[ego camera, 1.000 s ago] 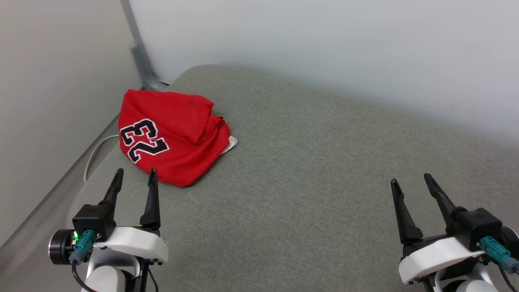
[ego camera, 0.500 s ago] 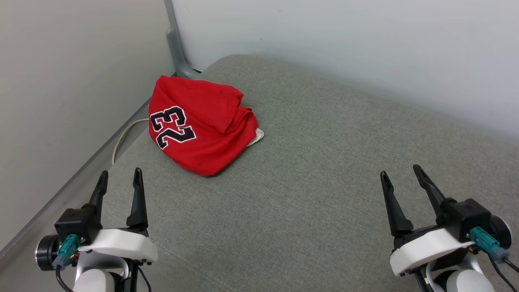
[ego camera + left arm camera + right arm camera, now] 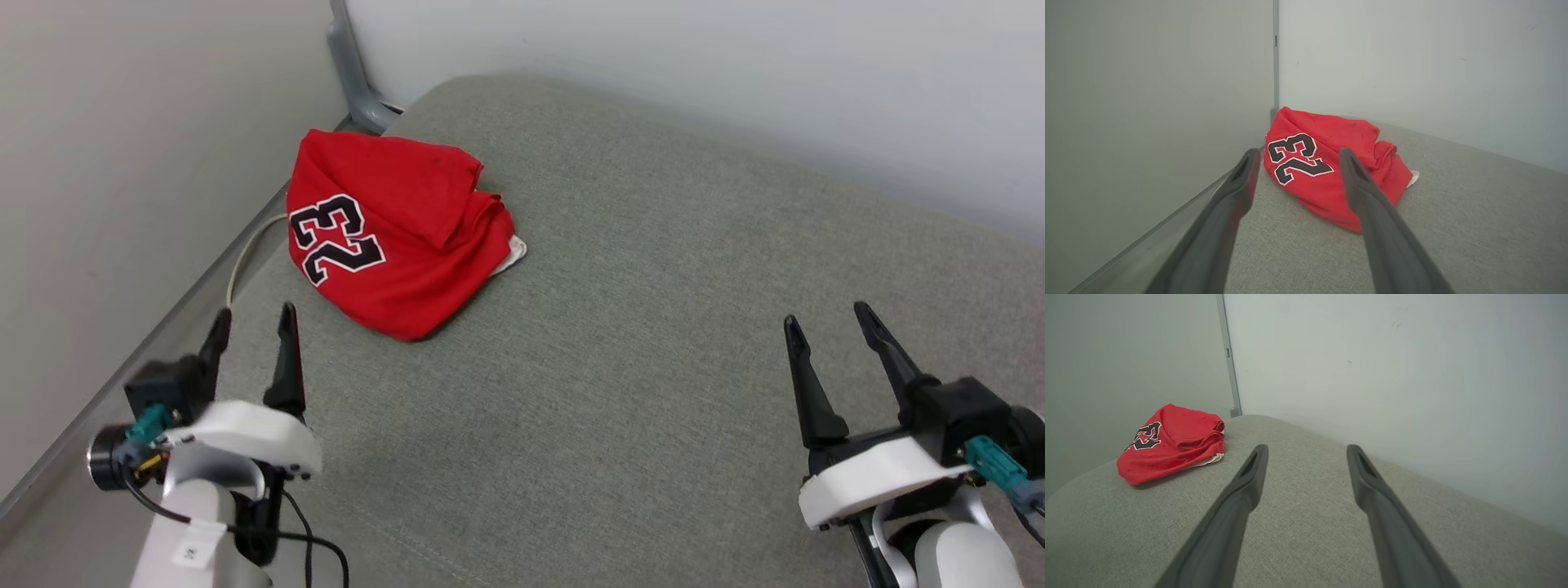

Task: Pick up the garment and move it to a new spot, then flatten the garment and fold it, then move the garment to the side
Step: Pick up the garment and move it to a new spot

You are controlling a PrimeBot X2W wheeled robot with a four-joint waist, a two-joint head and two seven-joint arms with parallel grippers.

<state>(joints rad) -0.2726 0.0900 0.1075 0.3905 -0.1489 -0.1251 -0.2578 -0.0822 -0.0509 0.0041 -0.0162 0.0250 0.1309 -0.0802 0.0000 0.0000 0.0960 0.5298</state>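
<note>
The garment [image 3: 392,237] is a red jersey lying in a folded, bunched heap at the far left corner of the grey cushion, its black "23" facing up and a bit of white showing at its right edge. It also appears as the garment [image 3: 1327,171] straight ahead in the left wrist view and the garment [image 3: 1171,443] at the left of the right wrist view. My left gripper [image 3: 253,322] is open, just short of the heap's near edge, holding nothing. Far to the right, my right gripper [image 3: 829,320] stands open and empty above the cushion.
The grey cushioned surface [image 3: 620,343] stretches wide to the right of the heap. Pale walls close in on the left and back, with a grey corner post [image 3: 347,65]. A white cable [image 3: 245,257] runs along the cushion's left edge beside a grey ledge.
The head camera has swung, shifting the whole picture. My left gripper has come closer to the heap's near edge. Both grippers stay open.
</note>
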